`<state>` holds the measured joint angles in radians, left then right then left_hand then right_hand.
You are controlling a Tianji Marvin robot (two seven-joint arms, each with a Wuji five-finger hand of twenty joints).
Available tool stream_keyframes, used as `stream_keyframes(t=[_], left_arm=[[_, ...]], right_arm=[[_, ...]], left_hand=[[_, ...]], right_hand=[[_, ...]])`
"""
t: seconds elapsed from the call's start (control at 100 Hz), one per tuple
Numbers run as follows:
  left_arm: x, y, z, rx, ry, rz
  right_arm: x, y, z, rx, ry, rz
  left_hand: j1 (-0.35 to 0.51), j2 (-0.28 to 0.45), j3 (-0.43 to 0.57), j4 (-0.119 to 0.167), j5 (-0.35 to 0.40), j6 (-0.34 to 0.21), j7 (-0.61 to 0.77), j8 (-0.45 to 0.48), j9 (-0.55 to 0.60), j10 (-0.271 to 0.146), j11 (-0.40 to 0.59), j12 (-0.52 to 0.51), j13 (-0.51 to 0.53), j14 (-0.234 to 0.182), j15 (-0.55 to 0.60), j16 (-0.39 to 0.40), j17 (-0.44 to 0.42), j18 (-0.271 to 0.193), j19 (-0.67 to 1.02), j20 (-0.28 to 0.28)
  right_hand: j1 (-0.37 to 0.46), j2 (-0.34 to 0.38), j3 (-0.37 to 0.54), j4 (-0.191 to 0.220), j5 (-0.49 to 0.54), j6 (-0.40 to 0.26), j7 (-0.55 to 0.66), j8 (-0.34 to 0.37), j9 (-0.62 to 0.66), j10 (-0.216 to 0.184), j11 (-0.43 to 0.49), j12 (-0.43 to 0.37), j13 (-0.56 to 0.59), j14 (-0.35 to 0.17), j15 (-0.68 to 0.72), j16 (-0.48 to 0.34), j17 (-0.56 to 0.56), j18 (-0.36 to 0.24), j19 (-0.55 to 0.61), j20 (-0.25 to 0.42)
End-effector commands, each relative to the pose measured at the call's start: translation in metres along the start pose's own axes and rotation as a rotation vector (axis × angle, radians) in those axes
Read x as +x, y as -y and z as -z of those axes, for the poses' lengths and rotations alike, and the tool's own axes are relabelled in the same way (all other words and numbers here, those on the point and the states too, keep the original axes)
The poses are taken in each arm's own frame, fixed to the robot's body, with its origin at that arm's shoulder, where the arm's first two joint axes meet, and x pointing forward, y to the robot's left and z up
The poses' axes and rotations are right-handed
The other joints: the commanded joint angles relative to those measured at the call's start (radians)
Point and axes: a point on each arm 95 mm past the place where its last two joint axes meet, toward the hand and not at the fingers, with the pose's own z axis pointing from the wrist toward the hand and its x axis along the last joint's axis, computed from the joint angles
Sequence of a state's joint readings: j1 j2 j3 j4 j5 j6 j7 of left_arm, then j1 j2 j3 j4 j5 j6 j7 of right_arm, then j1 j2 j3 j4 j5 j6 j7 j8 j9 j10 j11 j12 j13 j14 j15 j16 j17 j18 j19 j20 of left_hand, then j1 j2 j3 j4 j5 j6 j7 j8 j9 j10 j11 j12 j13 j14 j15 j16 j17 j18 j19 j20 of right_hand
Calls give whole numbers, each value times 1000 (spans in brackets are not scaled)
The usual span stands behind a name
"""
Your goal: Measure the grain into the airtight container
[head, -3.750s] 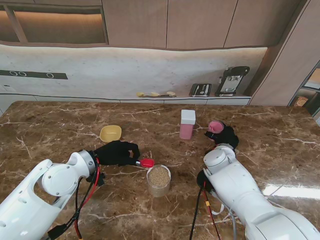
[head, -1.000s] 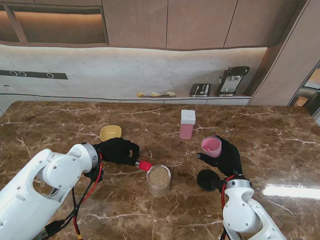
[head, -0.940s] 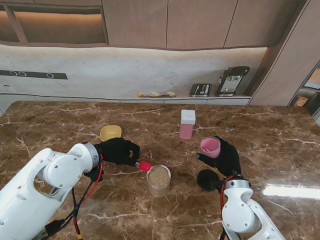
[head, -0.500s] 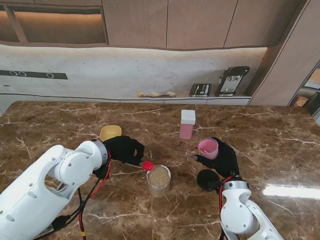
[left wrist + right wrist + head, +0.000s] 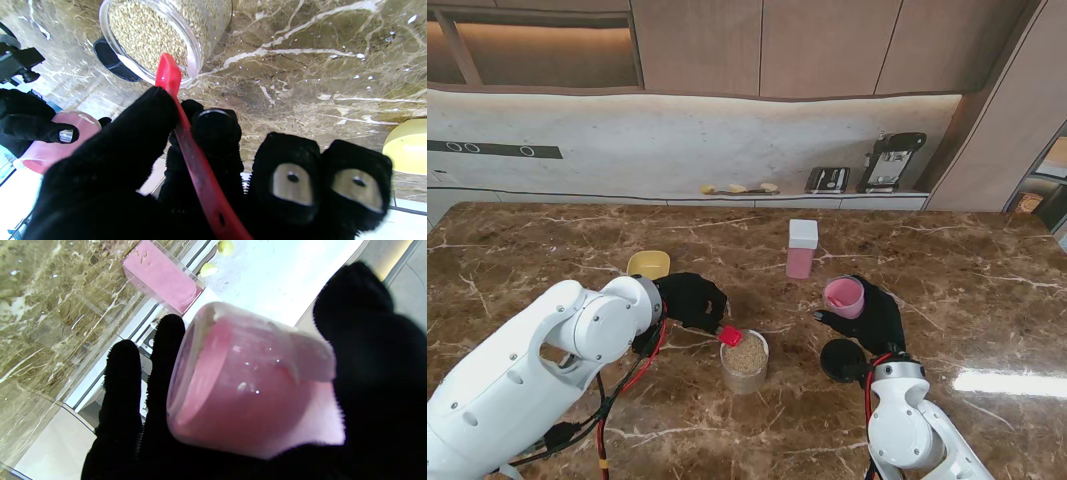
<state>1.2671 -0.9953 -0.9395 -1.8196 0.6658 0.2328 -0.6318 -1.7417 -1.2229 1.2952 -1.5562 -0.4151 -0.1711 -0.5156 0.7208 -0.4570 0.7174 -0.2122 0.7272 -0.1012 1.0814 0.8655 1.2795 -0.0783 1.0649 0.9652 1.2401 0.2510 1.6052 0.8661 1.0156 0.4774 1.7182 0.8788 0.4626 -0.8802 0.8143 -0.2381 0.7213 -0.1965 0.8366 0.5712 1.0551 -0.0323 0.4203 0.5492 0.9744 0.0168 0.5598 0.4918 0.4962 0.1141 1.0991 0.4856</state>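
A clear jar of grain [image 5: 745, 360] [image 5: 156, 36] stands near the table's middle. My left hand [image 5: 689, 300] [image 5: 173, 173] is shut on a red measuring scoop [image 5: 729, 336] [image 5: 186, 140], whose bowl rests at the jar's rim over the grain. To the right, my right hand [image 5: 874, 318] [image 5: 300, 426] is shut on a pink cup [image 5: 844, 294] [image 5: 247, 386], held off the table and tilted toward the jar. A pink airtight container with a white lid [image 5: 801, 248] [image 5: 160, 280] stands farther from me, behind the jar.
A yellow bowl [image 5: 648, 265] [image 5: 405, 146] sits just beyond my left hand. A round black lid [image 5: 839, 359] [image 5: 113, 61] lies on the table right of the jar. The brown marble table [image 5: 547, 250] ends at a wall counter with appliances.
My left hand moved right and brought the red scoop from beside the jar to its rim. My right hand closed on the pink cup and lifted it, then held almost still.
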Motion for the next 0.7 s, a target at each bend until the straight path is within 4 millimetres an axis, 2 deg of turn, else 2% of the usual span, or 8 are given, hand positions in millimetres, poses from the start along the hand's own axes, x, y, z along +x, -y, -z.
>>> stream_keyframes(t=[0.0,0.69], left_arm=[[-4,-4,-3,-21,12,11],[9,-3,-15,-44,53,-30]], right_arm=[[-3,4,4,19,20,-4],[-3,2,4,19,23,-13]], left_hand=[[14,0,92,3,45,-70,42,-13,81,-53,45,-13,29,-20,77,-16,51,-27,138,-14],[6,-4,107,6,42,-69,54,-30,80,-65,52,-37,29,-31,84,-25,53,-51,159,-33]], right_hand=[[45,199,150,-52,75,-95,69,1,7,-30,9,-17,-30,-26,-9,7,-9,-16,-11,-17],[42,194,150,-54,71,-97,65,4,-1,-31,7,-21,-37,-25,-15,7,-13,-16,-21,-8]])
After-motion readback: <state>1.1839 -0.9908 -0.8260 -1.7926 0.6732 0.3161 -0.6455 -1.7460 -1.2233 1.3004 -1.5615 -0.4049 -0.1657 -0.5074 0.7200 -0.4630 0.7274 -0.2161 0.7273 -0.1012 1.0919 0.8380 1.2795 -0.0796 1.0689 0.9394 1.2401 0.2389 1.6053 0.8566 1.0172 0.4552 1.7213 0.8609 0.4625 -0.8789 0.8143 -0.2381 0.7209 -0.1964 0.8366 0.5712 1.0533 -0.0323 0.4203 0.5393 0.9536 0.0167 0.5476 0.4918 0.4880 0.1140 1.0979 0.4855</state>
